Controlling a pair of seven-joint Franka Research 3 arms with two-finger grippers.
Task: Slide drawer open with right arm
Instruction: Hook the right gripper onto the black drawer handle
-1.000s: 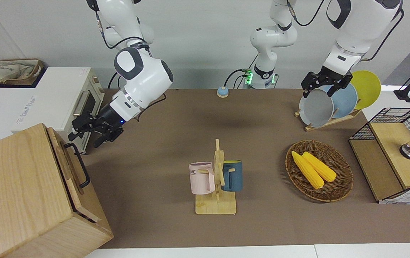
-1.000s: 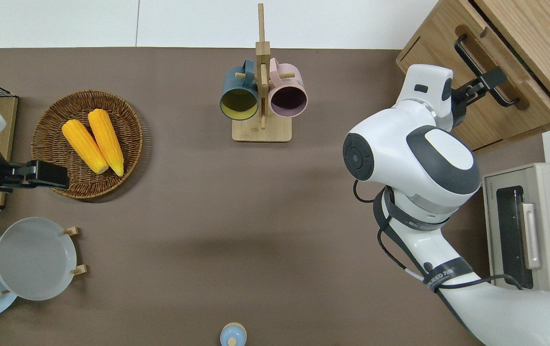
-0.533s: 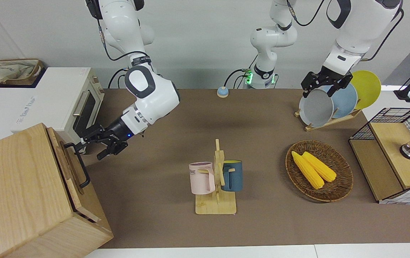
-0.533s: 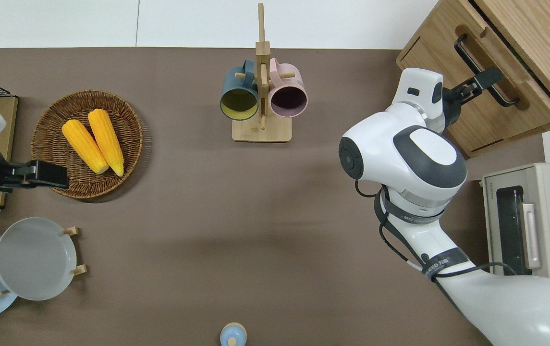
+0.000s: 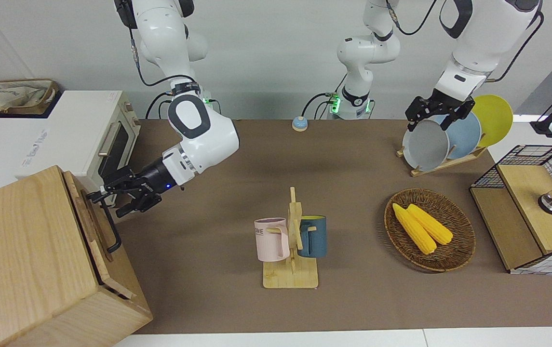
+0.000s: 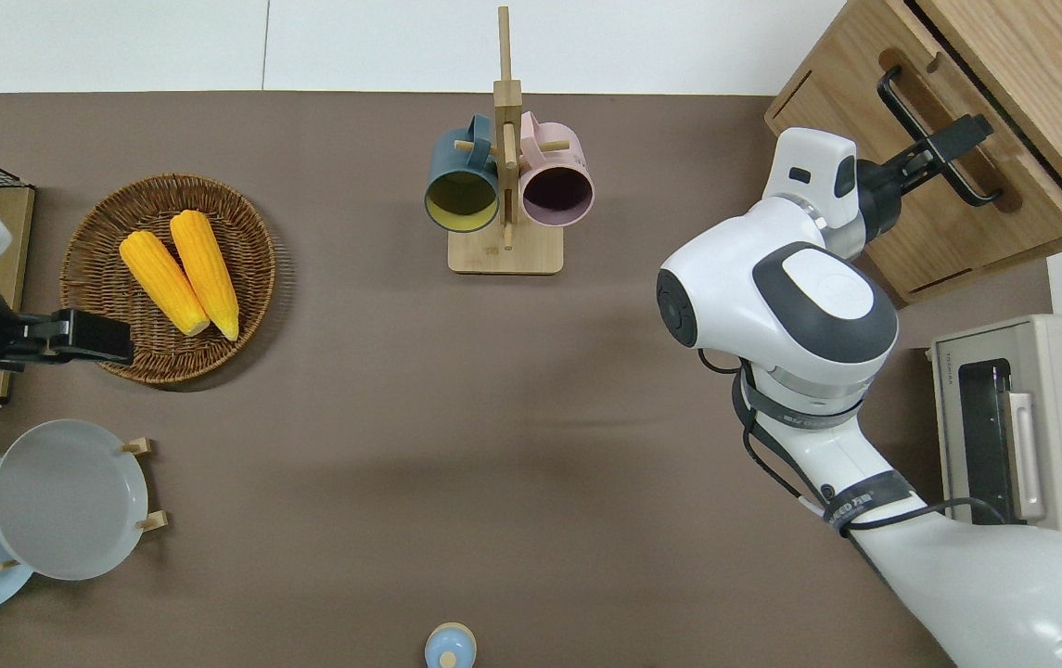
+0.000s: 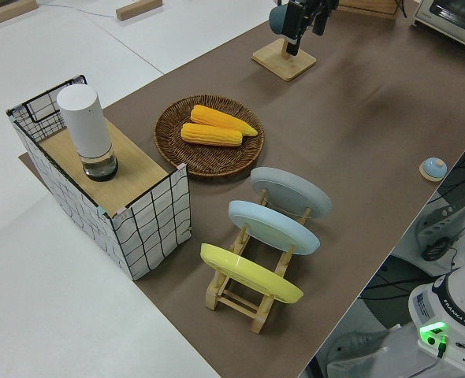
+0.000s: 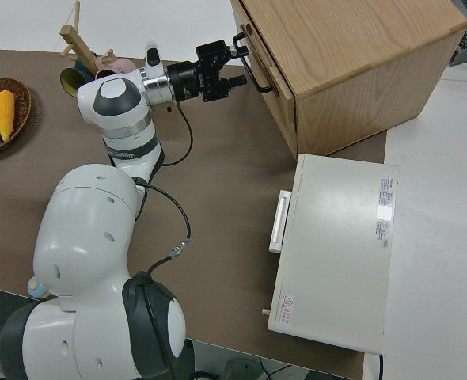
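- The drawer sits at the lower left of the front view, in the face of the big light-wood box. It looks shut or nearly so. I count one drawer with one black bar handle.
- Handling, as a judgement: stiff wood on slides, not fragile, probably moderate drag. The rigid metal bar is the only sensible place to grip, and a hold near its middle would pull more evenly than one at an end.
- The right gripper, left of centre in the front view, has its fingers spread on either side of the handle's upper end. I cannot tell whether they touch it.
- One white toaster oven stands at upper left.
- At centre, one mug rack carries two mugs, pink and dark blue.
- One wicker basket at right holds two corn cobs.
- Upper right, one plate rack holds three plates. The left gripper there is parked, and its fingers are open.
- At far right, one mesh box.
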